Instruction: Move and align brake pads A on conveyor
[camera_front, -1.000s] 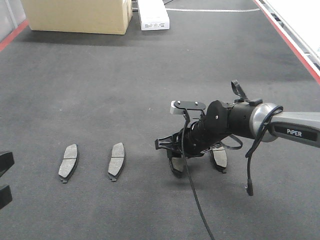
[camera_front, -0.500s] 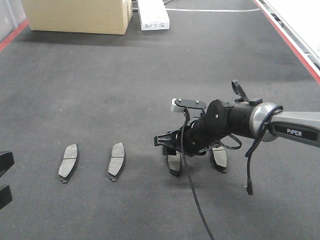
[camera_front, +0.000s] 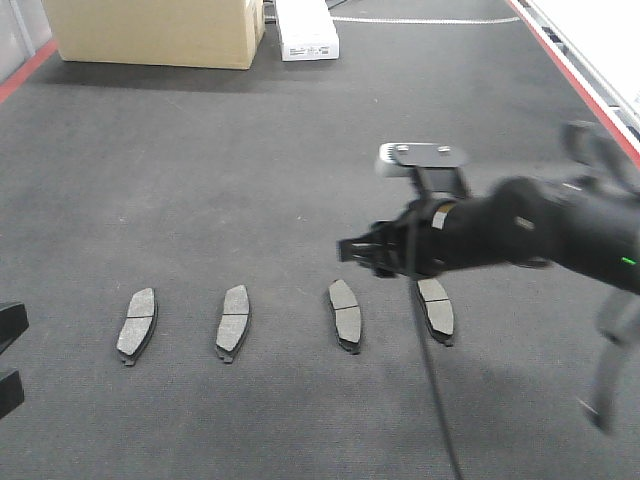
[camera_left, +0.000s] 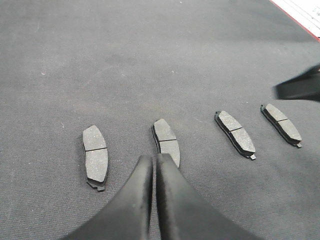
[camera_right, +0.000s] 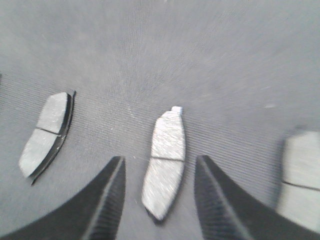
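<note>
While four pads lie flat in a row on the conveyor (camera_front: 200, 180), neither gripper holds anything. At the left edge of the front view the left gripper (camera_front: 8, 358) shows only as two dark tips; its wrist view shows the fingers (camera_left: 165, 200) pressed together, closed on nothing, just near of the second pad. Going left to right, the first pad (camera_front: 137, 325) and the second pad (camera_front: 233, 320) sit near each other, then the third pad (camera_front: 346, 314), then the fourth pad (camera_front: 436, 309), each apart from its neighbours and lengthwise near-to-far. The right gripper (camera_front: 362, 250), blurred, hangs above the belt just far of the third pad, its jaws parted and empty. A cardboard box (camera_front: 155, 30) and a white box (camera_front: 305, 28) stand at the far side.
</note>
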